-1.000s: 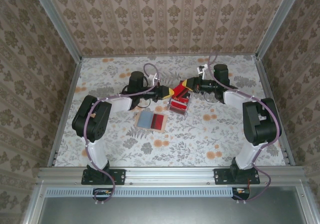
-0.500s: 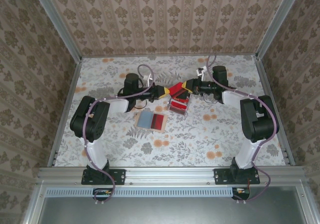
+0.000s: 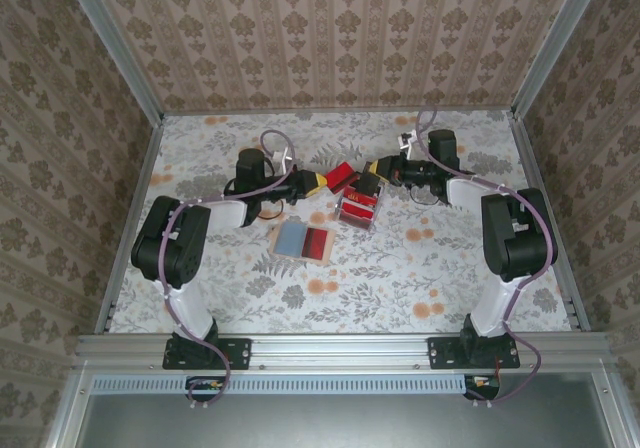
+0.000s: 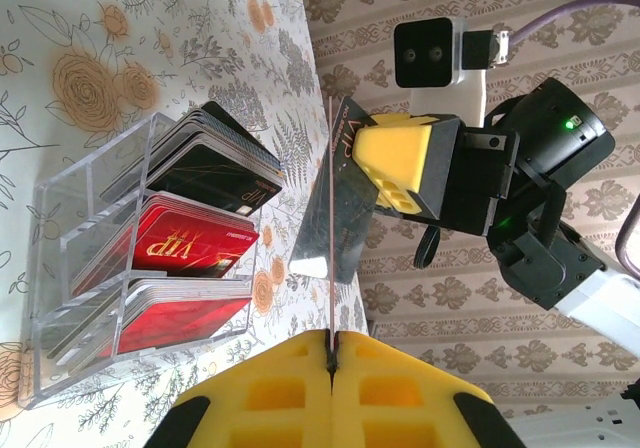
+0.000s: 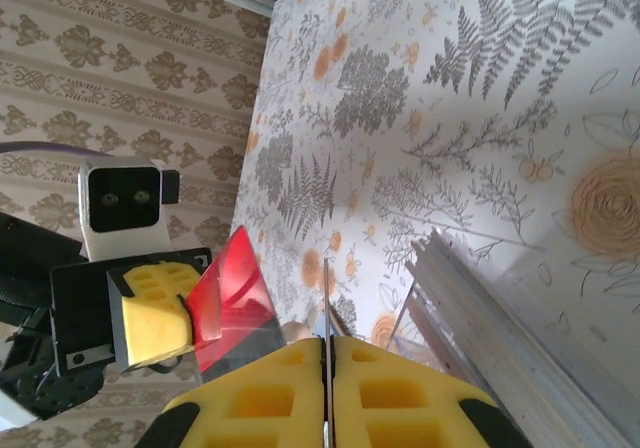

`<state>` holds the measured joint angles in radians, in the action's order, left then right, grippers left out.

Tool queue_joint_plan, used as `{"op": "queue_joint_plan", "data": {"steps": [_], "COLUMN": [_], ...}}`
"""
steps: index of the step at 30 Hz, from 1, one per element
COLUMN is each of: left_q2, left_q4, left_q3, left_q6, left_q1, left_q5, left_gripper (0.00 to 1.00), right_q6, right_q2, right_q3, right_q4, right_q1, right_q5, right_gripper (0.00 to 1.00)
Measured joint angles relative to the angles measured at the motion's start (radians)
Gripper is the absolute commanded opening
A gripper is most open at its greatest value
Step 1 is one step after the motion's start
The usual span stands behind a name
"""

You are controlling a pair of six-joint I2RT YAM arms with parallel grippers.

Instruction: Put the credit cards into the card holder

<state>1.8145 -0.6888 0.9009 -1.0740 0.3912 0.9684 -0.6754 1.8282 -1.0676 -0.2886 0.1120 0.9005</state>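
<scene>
My left gripper (image 3: pixel 318 181) is shut on a red credit card (image 3: pixel 340 175), held above the table at the middle back. In the left wrist view that card (image 4: pixel 330 228) shows edge-on between the yellow fingers (image 4: pixel 331 336). A small gap away, my right gripper (image 3: pixel 372 179) faces it, shut on a dark credit card (image 4: pixel 345 218) printed VIP. The right wrist view has this dark card (image 5: pixel 326 288) edge-on and the red one (image 5: pixel 230 288) in the opposite jaws. The card holder (image 3: pixel 290 238) lies open flat nearer the arms, tan-bordered, one face blue-grey, the other red.
A clear plastic box (image 3: pixel 358 208) with several red and black cards (image 4: pixel 190 238) stands just under the two grippers. Patterned walls close in the table on three sides, and a metal rail (image 3: pixel 340 346) runs along the near edge.
The two grippers, close together around the red card a second ago, have drawn apart. The left one has pulled back to the left with the red card.
</scene>
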Motion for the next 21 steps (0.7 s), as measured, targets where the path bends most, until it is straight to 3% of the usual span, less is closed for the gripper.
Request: {"op": "queue_joint_plan", "data": {"steps": [11, 21], "left_q2": [-0.018, -0.02], "left_q4": [0.013, 0.014], "left_q3": [-0.009, -0.01], "left_q6": [0.013, 0.016], "left_q1": [0.0, 0.0], "left_q5": [-0.005, -0.004], "left_gripper": [0.0, 0.0], "right_q6": [0.29, 0.592], "right_q2": [-0.039, -0.109], "right_q3": [-0.003, 0.007], "right_q4": [0.058, 0.098], "right_q1": [0.041, 0.211], "right_q5": [-0.17, -0.496], "right_gripper": [0.04, 0.02]}}
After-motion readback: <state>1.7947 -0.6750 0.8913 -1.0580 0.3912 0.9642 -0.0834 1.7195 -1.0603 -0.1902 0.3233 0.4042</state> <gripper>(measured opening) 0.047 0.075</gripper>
